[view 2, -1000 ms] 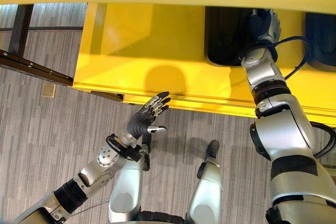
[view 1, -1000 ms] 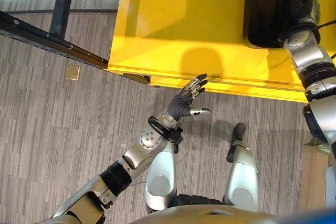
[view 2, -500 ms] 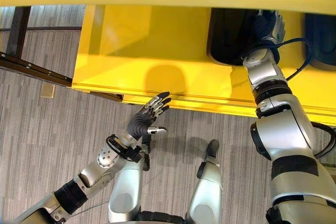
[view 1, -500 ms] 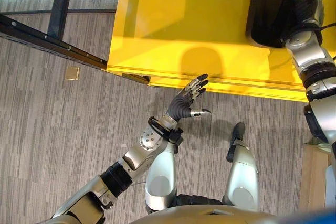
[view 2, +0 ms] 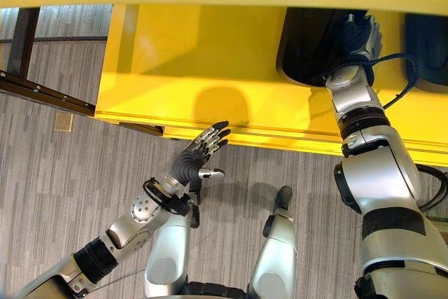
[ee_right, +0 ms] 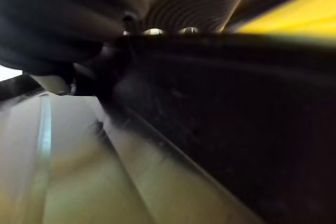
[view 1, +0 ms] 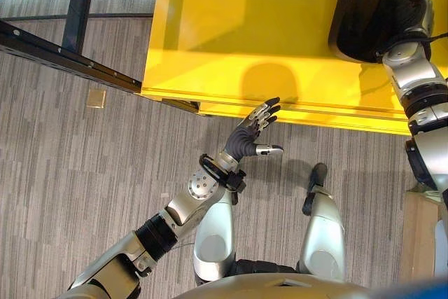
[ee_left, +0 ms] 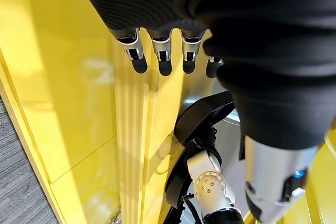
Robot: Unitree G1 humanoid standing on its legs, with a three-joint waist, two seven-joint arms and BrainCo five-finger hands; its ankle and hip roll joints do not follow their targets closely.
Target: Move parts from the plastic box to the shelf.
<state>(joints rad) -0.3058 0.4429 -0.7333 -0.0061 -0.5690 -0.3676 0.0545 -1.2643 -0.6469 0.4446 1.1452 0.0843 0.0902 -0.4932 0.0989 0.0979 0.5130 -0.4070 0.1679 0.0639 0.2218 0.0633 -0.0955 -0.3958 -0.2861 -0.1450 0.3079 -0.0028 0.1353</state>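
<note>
- Your left hand (view 1: 246, 139) is released: the silver fingers (view 1: 262, 112) with dark tips are straight and spread, the thumb stands apart to the right, and it holds nothing.
- This hand hangs in the middle of the head views, over the floor and just below the front edge of the yellow shelf (view 1: 231, 54). I cannot tell if the fingertips touch that edge.
- In the left wrist view you see the same fingertips (ee_left: 139, 61) in a row, pointing at the ribbed yellow edge.
- Your right hand (view 2: 361, 33) is at the upper right of the head views, under its dark ribbed cover, gripping the right side wall of a black box (view 2: 311, 43). Its fingers are outside the box, closed on that wall.
- The right wrist view is dark and blurred, but the hand's ribbed cover and bits of its silver fingers show at the top.
- You can count one black box with your hand on it. It stands on the yellow shelf, its corners are rounded and its inside is dark. A second dark shape (view 2: 427, 40) is at the far right edge of the right eye view.
- The shelf is one smooth, glossy yellow surface with a grooved front edge.
- One dark metal rail (view 1: 63, 57) goes slanting at the upper left.
- One small tan square (view 1: 96, 96) lies flat on the grey striped floor (view 1: 70, 166), left of the shelf.
</note>
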